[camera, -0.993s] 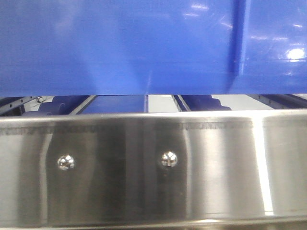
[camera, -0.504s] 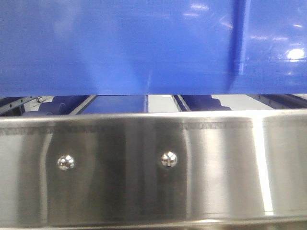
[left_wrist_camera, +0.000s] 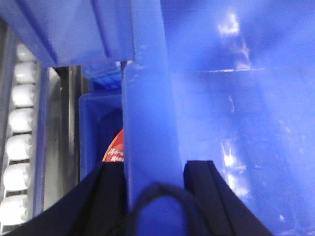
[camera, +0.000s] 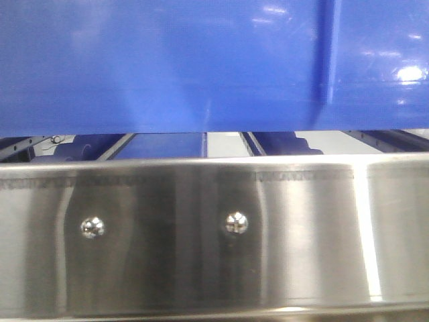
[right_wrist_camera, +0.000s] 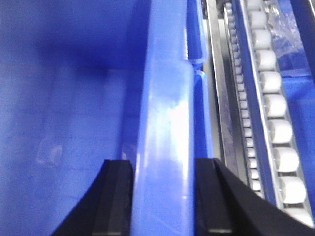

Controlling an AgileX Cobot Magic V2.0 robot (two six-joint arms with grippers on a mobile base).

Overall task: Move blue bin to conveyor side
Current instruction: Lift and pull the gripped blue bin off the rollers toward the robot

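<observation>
The blue bin point(camera: 167, 67) fills the top of the front view, its bottom edge raised above the steel rail. My left gripper point(left_wrist_camera: 153, 169) is shut on the blue bin's rim point(left_wrist_camera: 147, 123), one black finger on each side of the wall. My right gripper point(right_wrist_camera: 164, 167) is shut on the opposite rim point(right_wrist_camera: 165, 113) the same way. The bin's inside shows in both wrist views point(left_wrist_camera: 246, 123) point(right_wrist_camera: 64, 123) and looks empty. The dark conveyor belt is out of view.
A brushed-steel rail point(camera: 214, 228) with two screws crosses the front view below the bin. Rows of small white rollers run beside the bin point(left_wrist_camera: 19, 128) point(right_wrist_camera: 275, 108). Another blue container with a red label point(left_wrist_camera: 115, 150) sits below the left rim.
The blue bin has shifted slightly left in the front view; its vertical rib moved leftward. The rail has not moved.
</observation>
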